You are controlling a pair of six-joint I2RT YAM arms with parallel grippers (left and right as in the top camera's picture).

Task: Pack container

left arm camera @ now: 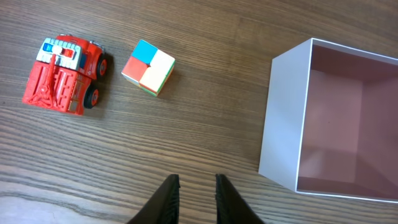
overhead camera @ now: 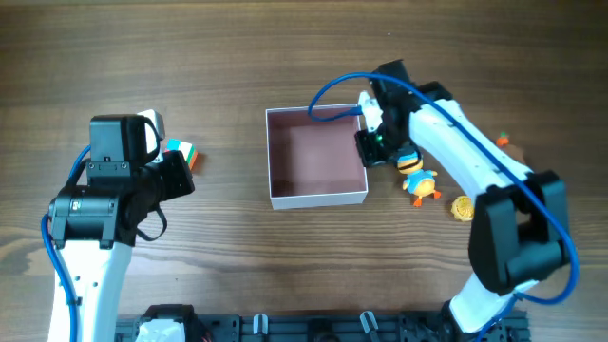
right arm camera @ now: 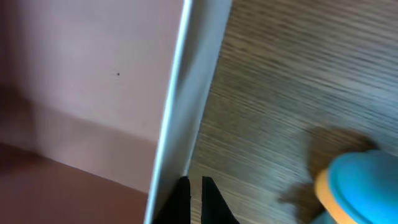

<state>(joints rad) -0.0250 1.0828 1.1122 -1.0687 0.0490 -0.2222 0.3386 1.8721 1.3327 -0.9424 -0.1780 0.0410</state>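
- the red fire truck [left arm camera: 62,76] and the coloured cube [left arm camera: 148,67] lie on the table [overhead camera: 285,57], near each other and well left of the box; neither is packed yet.
- the left gripper [left arm camera: 194,200] hovers over bare wood just short of the cube, its fingers only a narrow gap apart and holding nothing.
- the container [overhead camera: 318,198] sits mid-table, upright, and its pink inside looks empty, so the packing seems to be at its very start.
- the right gripper [right arm camera: 196,198] is low against the outside of the container's right wall, its fingers almost closed with nothing between them; the wall stands just left of them, and it cannot be told whether they touch it.
- the duck toy [overhead camera: 418,180] lies just right of that gripper, with a small yellow toy [overhead camera: 463,209] further out.
- judged step: picking the first toy. the right arm would need to spread its fingers, shift right over the duck and come down on it, keeping clear of the thin wall.
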